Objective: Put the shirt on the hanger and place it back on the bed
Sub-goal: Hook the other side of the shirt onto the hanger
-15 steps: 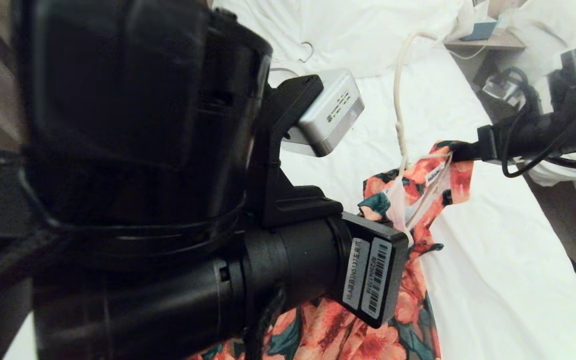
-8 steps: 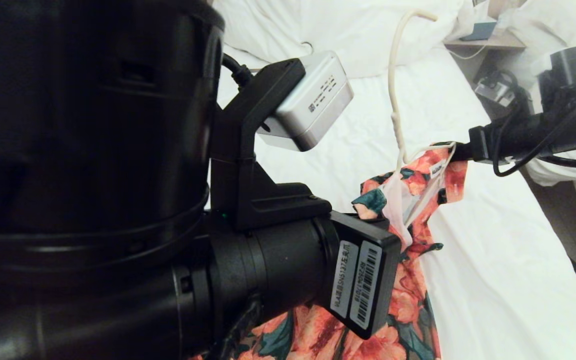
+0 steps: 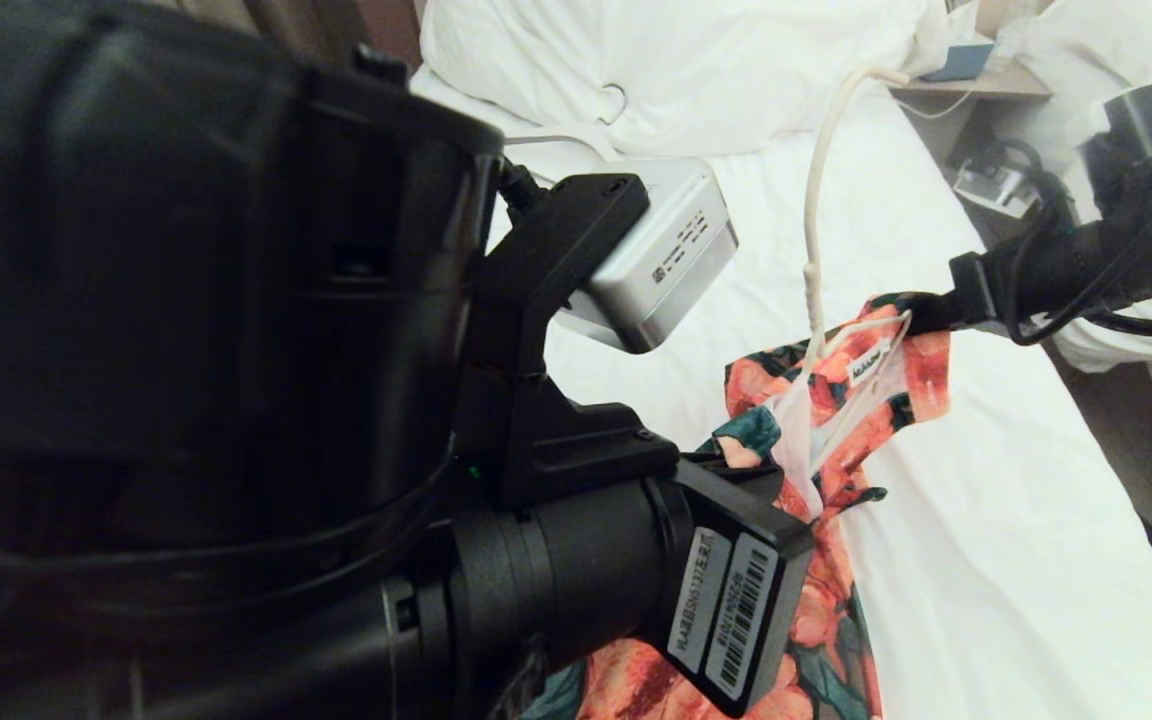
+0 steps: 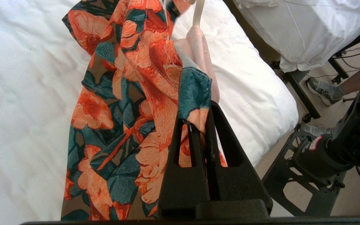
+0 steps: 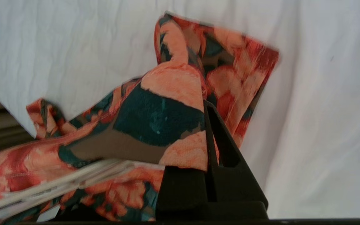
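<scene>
The shirt [image 3: 836,420], coral flowers on dark green, lies mostly on the bed [image 3: 986,520], its collar end held up between both grippers. My left gripper [image 4: 198,125] is shut on a fold of the shirt [image 4: 120,103] at its collar edge. My right gripper [image 5: 206,125] is shut on another edge of the shirt [image 5: 167,115]; in the head view that right gripper [image 3: 921,312] reaches in from the right. The cream hanger [image 3: 816,220] sits inside the collar with its hook sticking up and leaning right. Its thin wires [image 5: 58,184] run under the fabric. My left arm blocks most of the head view.
White pillows [image 3: 696,60] lie at the bed's head with another hanger [image 3: 616,100] on them. A nightstand [image 3: 976,80] and a second bed [image 3: 1136,340] stand to the right. A person's shoe [image 4: 323,90] and my base [image 4: 320,162] are beside the bed.
The hanger's hook has swung and now leans further right. My left arm has shifted slightly in front of the camera. Both grippers keep hold of the shirt.
</scene>
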